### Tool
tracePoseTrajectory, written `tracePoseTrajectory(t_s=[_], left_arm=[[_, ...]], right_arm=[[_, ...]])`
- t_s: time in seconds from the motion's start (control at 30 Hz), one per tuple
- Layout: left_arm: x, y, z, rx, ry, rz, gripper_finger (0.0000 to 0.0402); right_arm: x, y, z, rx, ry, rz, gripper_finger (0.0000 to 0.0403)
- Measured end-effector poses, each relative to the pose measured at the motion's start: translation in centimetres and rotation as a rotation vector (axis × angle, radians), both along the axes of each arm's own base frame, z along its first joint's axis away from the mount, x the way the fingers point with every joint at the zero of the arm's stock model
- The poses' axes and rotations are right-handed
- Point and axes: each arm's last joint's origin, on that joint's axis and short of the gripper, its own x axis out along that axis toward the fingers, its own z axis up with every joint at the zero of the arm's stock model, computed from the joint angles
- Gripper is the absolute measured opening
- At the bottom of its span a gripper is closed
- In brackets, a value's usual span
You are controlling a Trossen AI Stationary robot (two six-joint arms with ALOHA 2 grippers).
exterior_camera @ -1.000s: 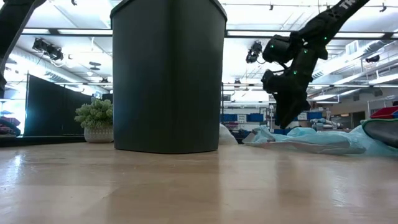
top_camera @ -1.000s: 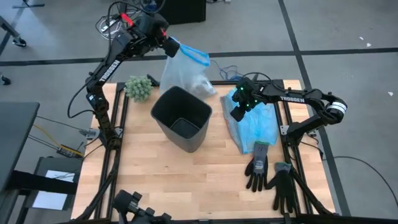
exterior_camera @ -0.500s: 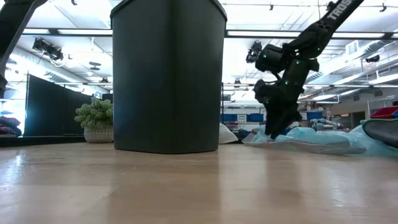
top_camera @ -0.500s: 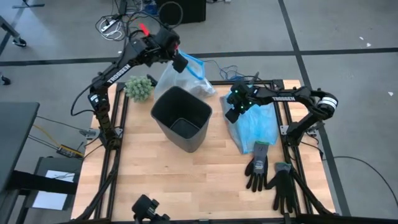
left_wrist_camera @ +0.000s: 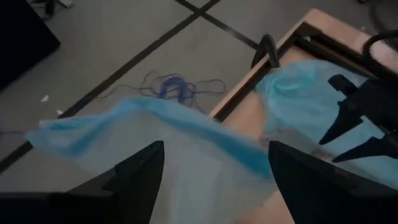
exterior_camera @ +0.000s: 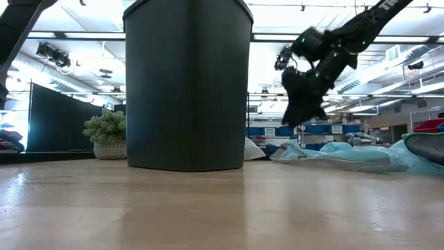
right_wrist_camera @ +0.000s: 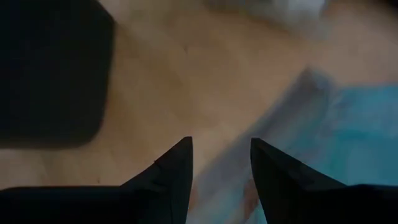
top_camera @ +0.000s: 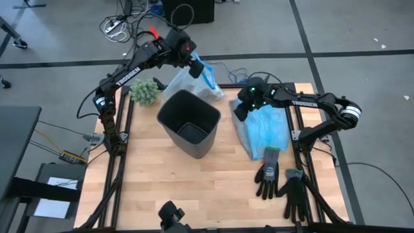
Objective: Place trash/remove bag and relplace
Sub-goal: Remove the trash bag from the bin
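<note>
The left gripper (top_camera: 196, 66) hangs above the table's far edge with its two dark fingers (left_wrist_camera: 140, 177) spread wide. A blue-edged fold of the bag (top_camera: 194, 81) passes across between them, but whether they pinch it cannot be told. The bag is thin, crinkly, translucent grey-white film, bunched into a slack sack just behind the black bin (top_camera: 188, 123), with pale crumpled trash (top_camera: 208, 88) showing through its wall. The right gripper (top_camera: 240, 111) hovers above bare wood, fingers (right_wrist_camera: 174, 171) parted with nothing between them, right at the edge of the light-blue bag (top_camera: 265, 129), a flat wrinkled sheet of glossy plastic lying on the table's right side.

The bin is a smooth, matt, square-mouthed tub tapering toward its base; its inside is bare of any liner and nothing lies in it. A green fuzzy clump (top_camera: 144, 90) sits near the far left corner. Two black gloves (top_camera: 281, 184) lie flat near the front right, beside the light-blue bag, on the pale wooden table (top_camera: 168, 181).
</note>
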Motion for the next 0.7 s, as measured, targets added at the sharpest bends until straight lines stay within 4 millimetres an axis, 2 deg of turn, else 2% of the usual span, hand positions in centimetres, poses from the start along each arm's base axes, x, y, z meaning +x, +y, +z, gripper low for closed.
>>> tracePoseTrajectory(t_s=[0.1,0.23,0.33,0.43,0.57,0.7], left_arm=[[-0.1,0.2,0.0,-0.019,-0.016,-0.006,0.0298],[0.1,0.2,-0.3,-0.050,-0.029,-0.027,0.0298],[0.5,0.4,-0.7,-0.078,-0.036,-0.027,0.0298],[0.8,0.3,-1.0,-0.097,-0.041,-0.025,0.0298],[1.0,0.0,-0.7,-0.103,-0.056,-0.024,0.0298],[0.8,-0.3,-0.6,-0.111,-0.031,-0.006,0.0298]], right_arm=[[-0.1,-0.3,2.6,-0.097,-0.119,0.002,0.0142],[0.1,-1.1,7.6,-0.238,-0.355,0.039,0.0120],[1.0,-2.4,10.1,-0.236,-0.505,0.092,0.0091],[2.9,-4.2,10.5,-0.198,-0.518,0.143,0.0055],[6.1,-6.5,9.8,-0.154,-0.514,0.208,0.0014],[8.9,-8.5,9.0,-0.100,-0.523,0.264,0.0002]])
